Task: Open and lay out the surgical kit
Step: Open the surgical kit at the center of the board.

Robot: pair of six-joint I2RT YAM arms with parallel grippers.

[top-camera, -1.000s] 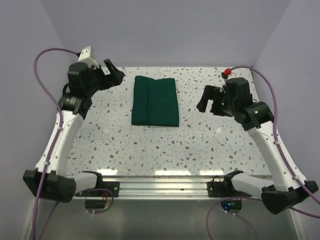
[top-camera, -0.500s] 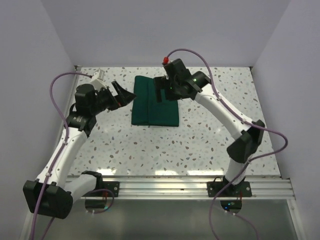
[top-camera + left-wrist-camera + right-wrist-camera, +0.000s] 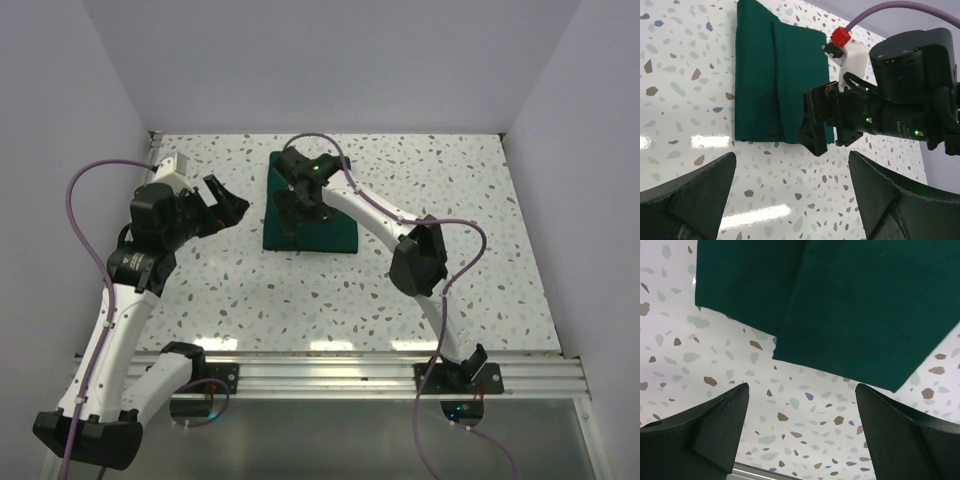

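Lying flat on the speckled white table is one dark green cloth wrap, near the far middle of the table. It is folded into a neat long shape. One flap sits on top of the other, and a straight line runs down its length where the top flap ends. The cloth looks smooth, with only soft creases. It is folded shut, so what is inside cannot be seen.

There are two arms and two grippers. The right arm reaches across the table, and the right gripper hangs over the near left part of the wrap, close to its edge. In the right wrist view the wrap fills the top, and the right gripper has its two fingers spread wide with nothing between them. Whether a finger touches the cloth cannot be told.

The left gripper sits to the left of the wrap, apart from it and pointing toward it. In the left wrist view its fingers are also spread wide and hold nothing, with the wrap and the right gripper ahead of them.
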